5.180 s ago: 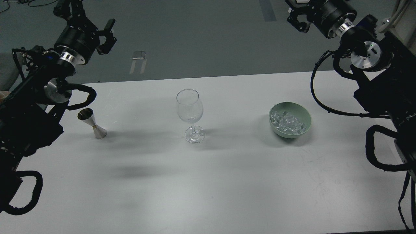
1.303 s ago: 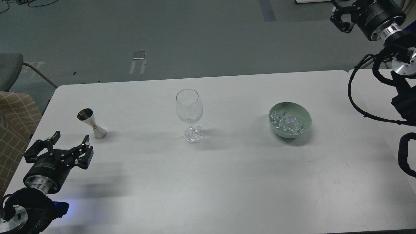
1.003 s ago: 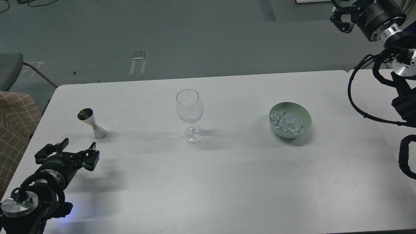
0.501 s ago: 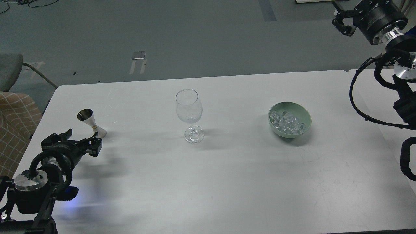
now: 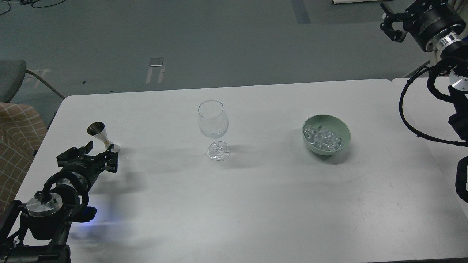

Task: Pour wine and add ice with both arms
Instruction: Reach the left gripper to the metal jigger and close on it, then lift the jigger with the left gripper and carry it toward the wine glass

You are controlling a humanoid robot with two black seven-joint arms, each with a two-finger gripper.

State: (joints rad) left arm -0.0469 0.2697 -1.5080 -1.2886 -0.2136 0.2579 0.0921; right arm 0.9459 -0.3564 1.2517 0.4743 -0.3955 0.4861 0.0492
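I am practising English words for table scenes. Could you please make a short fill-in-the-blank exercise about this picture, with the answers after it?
1. The ice cubes lie in a pale ____ bowl.
2. The wine glass stands upright and is ____ of liquid.
3. The left gripper is nearest to the metal ____.
4. The right gripper is raised beyond the table's ____ edge.

Missing words: green; empty; jigger; far
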